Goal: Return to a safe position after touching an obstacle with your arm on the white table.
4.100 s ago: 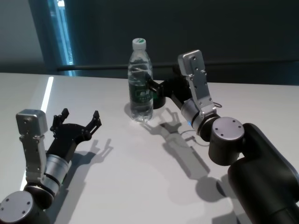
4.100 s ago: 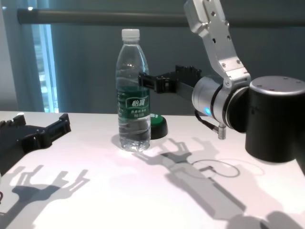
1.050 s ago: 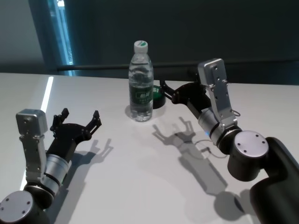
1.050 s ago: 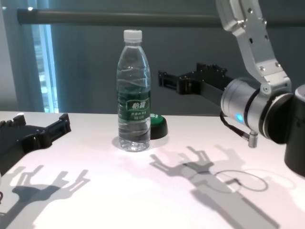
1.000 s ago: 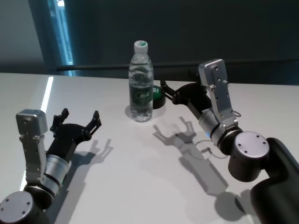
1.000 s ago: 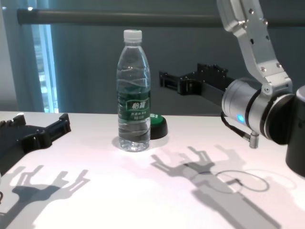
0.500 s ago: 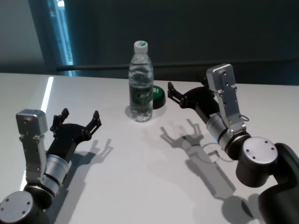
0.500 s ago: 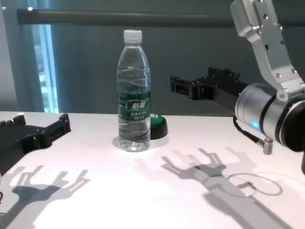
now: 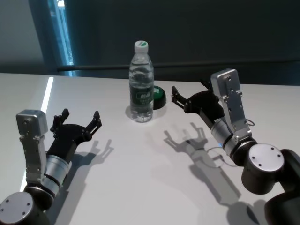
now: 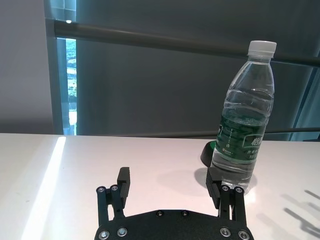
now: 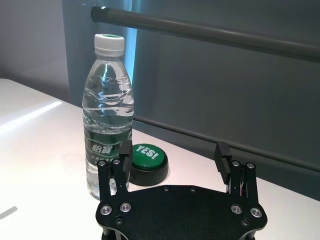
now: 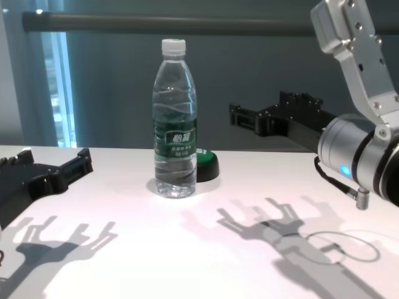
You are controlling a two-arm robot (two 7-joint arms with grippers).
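Note:
The obstacle, a tall clear water bottle [image 9: 141, 84] with a white cap and green label, stands upright on the white table [image 9: 140, 164]. It also shows in the chest view [image 12: 175, 124] and both wrist views [image 10: 243, 130] [image 11: 107, 110]. My right gripper [image 9: 188, 88] hovers open above the table, right of the bottle and clear of it, fingers pointing toward it [image 12: 240, 118] [image 11: 173, 150]. Near the table's left front, my left gripper [image 9: 81, 115] rests open and empty [image 10: 168, 175].
A low black puck with a green top [image 9: 158, 95] sits just behind and right of the bottle, between it and the right gripper. A dark rail [image 12: 156, 23] and wall run behind the table's far edge.
The right arm, whose fingers touched the bottle four seconds ago, has drawn back to the right, widening the gap. The bottle stays upright. The left arm has not moved.

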